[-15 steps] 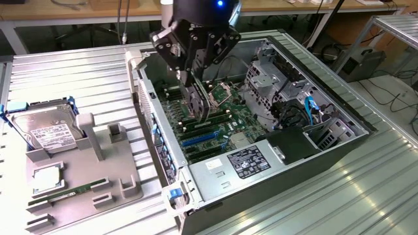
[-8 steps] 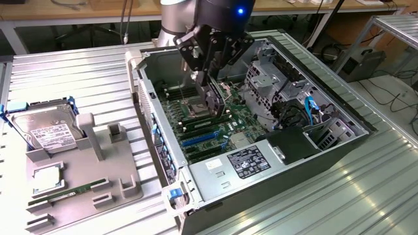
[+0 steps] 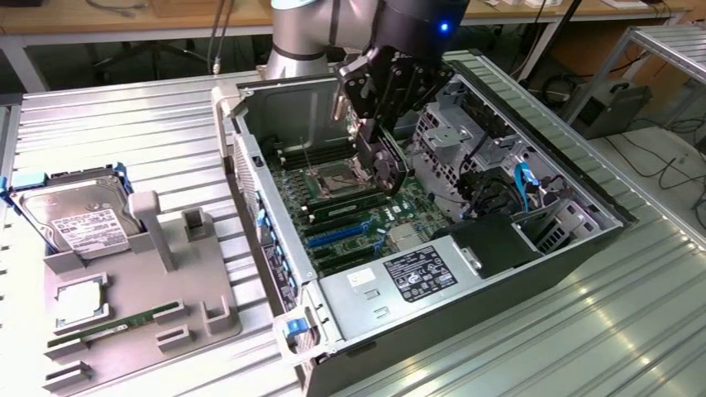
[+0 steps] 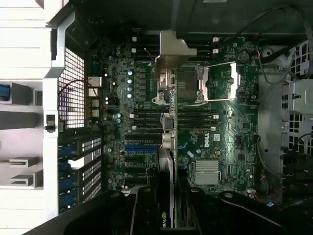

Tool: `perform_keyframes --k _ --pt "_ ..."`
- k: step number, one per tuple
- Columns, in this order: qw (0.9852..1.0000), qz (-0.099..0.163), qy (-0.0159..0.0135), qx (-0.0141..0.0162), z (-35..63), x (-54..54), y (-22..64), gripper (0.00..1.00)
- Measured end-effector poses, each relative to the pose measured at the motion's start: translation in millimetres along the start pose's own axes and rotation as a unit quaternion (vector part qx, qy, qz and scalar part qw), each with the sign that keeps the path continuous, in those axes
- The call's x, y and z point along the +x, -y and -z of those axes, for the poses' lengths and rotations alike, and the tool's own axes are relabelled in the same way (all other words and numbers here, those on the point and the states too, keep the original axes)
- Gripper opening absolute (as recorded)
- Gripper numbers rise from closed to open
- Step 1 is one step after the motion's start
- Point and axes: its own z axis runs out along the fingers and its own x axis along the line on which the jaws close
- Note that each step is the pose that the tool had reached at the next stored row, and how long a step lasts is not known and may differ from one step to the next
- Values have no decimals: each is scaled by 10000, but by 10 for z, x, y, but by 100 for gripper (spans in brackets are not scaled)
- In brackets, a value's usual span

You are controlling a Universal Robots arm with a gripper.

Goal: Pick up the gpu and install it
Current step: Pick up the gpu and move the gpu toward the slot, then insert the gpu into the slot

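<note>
The exterior view stands high and off to one side. It looks down at a slant on the ribbed metal surface [image 3: 132,124] from far enough back to take in the whole open computer case [image 3: 245,141] at centre and right of the frame, the grey parts tray [image 3: 188,289] at lower left and the arm [image 3: 303,33] at top centre. The wrist view looks straight down along the hand [image 4: 166,205] into the case, close over the motherboard [image 4: 225,142], with the gpu [image 4: 166,166] gripped edge-on in its foreground. Both views share the motherboard, its CPU socket [image 3: 331,178] and the blue slots [image 3: 331,236].
</note>
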Motion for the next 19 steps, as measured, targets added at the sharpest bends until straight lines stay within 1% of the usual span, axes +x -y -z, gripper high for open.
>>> perform_keyframes --k 1,19 --pt "10000 0 -10 0 0 -2 0 26" --pt "10000 4 -10 1 1 -2 0 26"
